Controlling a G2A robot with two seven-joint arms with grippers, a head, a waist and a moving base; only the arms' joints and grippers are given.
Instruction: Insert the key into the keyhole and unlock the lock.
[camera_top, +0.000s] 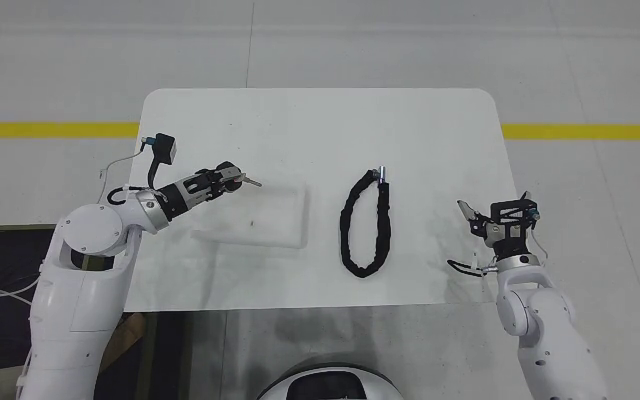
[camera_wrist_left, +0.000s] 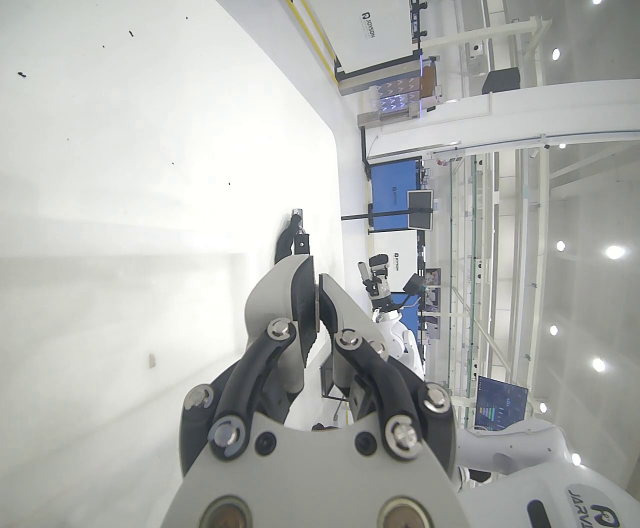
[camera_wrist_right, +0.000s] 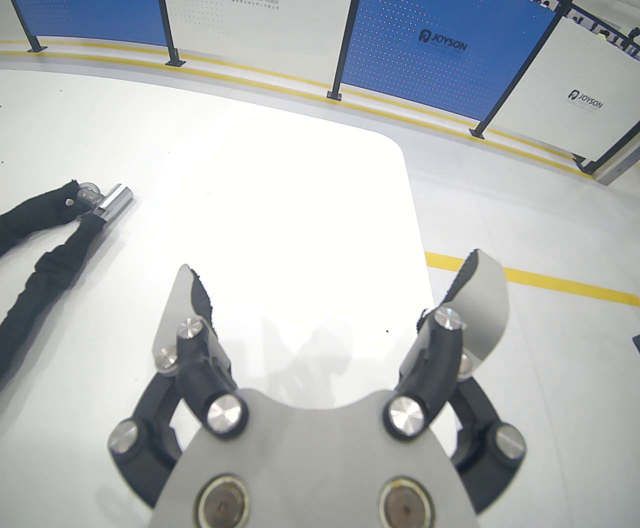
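At L claw (camera_top: 238, 178) tip: key (camera_top: 254, 182)

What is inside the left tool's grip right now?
The left tool is shut on a small metal key, whose tip sticks out toward the chain lock. The rest of the key is covered by the pads, so its head cannot be seen.
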